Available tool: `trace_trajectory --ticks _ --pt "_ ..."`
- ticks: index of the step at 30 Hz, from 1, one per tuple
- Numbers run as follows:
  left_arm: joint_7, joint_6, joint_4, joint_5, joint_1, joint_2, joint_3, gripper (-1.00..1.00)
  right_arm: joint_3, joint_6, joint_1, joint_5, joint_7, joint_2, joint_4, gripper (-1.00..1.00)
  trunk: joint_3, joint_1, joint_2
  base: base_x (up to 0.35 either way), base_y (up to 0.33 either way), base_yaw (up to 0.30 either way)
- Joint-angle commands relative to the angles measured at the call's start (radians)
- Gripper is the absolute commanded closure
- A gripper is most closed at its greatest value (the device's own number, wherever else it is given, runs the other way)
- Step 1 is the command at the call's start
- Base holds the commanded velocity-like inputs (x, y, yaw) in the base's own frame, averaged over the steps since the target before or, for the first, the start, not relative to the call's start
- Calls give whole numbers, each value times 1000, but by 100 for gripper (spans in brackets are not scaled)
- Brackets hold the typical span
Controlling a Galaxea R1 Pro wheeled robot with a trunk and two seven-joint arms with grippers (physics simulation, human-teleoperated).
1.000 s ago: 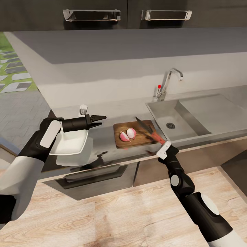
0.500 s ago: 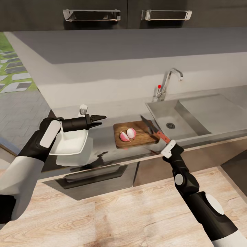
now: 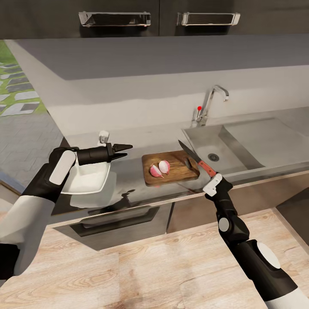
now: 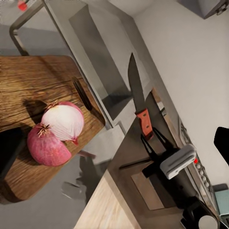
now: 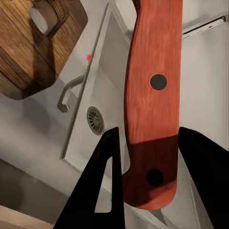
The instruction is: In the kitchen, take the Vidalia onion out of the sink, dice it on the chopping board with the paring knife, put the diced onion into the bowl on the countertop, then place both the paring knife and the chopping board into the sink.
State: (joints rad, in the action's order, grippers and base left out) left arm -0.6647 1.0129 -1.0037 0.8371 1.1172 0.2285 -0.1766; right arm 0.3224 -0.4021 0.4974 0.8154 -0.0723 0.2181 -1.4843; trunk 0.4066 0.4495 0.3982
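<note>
The right pincer (image 3: 209,173) grips the knife (image 3: 196,158) by its red handle, blade raised over the edge of the board (image 3: 169,167) beside the sink (image 3: 223,148). The onion (image 3: 160,168) lies in two halves on the board. The left pincer (image 3: 124,151) hangs open and empty above the desk (image 3: 128,180), beside the white bowl (image 3: 88,177).

On the countertop (image 3: 128,171) the chopping board (image 3: 169,167) sits between the bowl (image 3: 88,178) to its left and the sink (image 3: 223,148) to its right, and two onion halves (image 3: 160,168) lie side by side on the board. The tap (image 3: 210,103) stands behind the sink. The right gripper (image 3: 210,178) holds the knife (image 3: 197,158) above the gap between the board's right edge and the sink, while the left gripper (image 3: 124,151) hangs over the bowl's far right corner.
</note>
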Motion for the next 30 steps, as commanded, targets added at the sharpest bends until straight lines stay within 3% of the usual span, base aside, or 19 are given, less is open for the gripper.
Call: trace_trajectory --ticks 1,7,10,22,30 --pt "-4 3 0 -1 1 2 -1 -100 5 -9 1 9 -12 1 -1 100 2 1 2 0 0 0" --pt "-4 4 0 -1 1 19 1 -100 17 -10 1 26 -84 1 -1 100 2 1 2 0 0 0" --pt "-4 4 0 -1 1 42 5 -100 67 -11 1 40 -145 1 -1 100 2 1 2 0 0 0" --pt "-4 6 -1 -1 1 49 35 -100 84 -32 1 43 -157 0 -1 100 2 1 2 0 0 0" --pt "-4 5 -11 -1 1 49 37 -100 97 -173 1 42 -222 -5 -1 100 2 1 2 0 0 0"
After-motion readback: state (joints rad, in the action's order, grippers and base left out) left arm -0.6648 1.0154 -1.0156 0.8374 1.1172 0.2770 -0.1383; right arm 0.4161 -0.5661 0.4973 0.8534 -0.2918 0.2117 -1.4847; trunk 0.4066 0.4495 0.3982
